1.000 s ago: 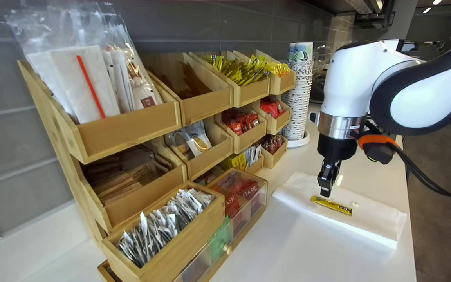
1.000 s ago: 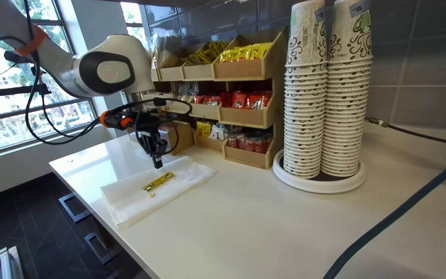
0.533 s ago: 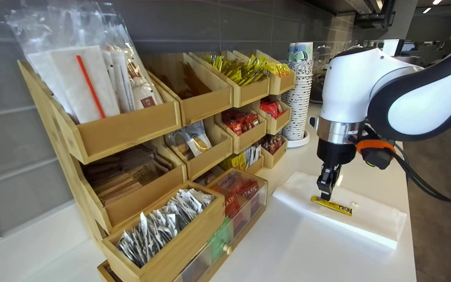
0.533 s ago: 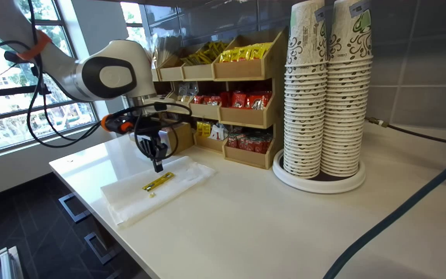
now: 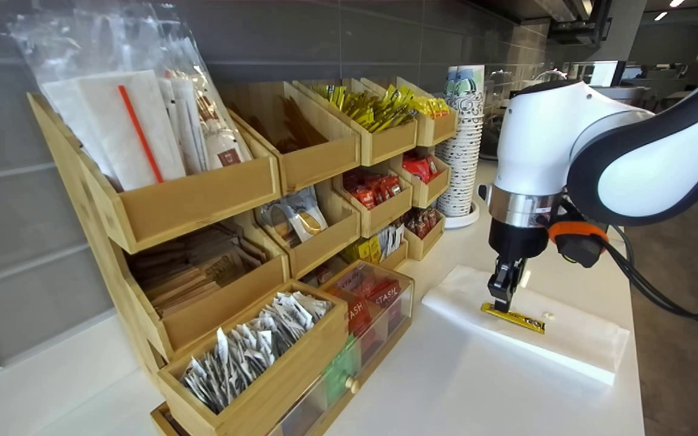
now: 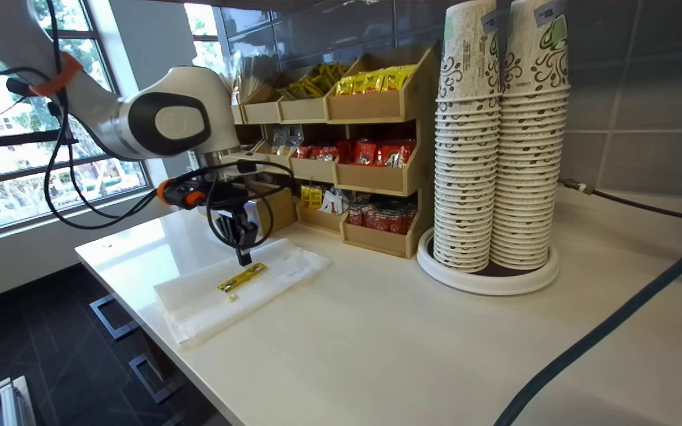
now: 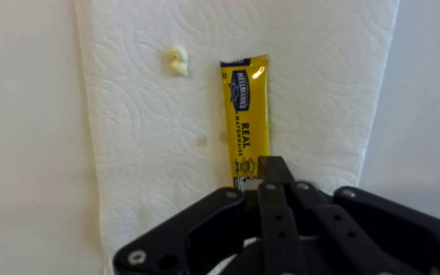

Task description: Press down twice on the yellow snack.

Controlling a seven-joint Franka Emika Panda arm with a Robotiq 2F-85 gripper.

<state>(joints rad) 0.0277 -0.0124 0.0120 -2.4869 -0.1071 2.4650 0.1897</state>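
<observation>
The yellow snack is a thin yellow mayonnaise packet point(image 7: 245, 114) with dark print. It lies flat on a folded white paper towel and shows in both exterior views point(image 5: 521, 321) point(image 6: 243, 278). My gripper point(image 7: 273, 162) has its black fingertips together with nothing between them. In the wrist view the fingertips cover part of the packet's lower end and right edge. In both exterior views the gripper point(image 5: 501, 307) point(image 6: 244, 260) points down at one end of the packet, at or just above it. I cannot tell whether the tips touch it.
The paper towel point(image 5: 591, 348) lies on the white counter near its edge. A small cream blob point(image 7: 178, 61) sits on it beside the packet. A wooden bin rack point(image 5: 325, 163) with packets and tall stacks of paper cups point(image 6: 465, 177) stand against the wall.
My gripper has come down from above the towel to the packet's end, its fingers still together. The packet has not visibly moved.
</observation>
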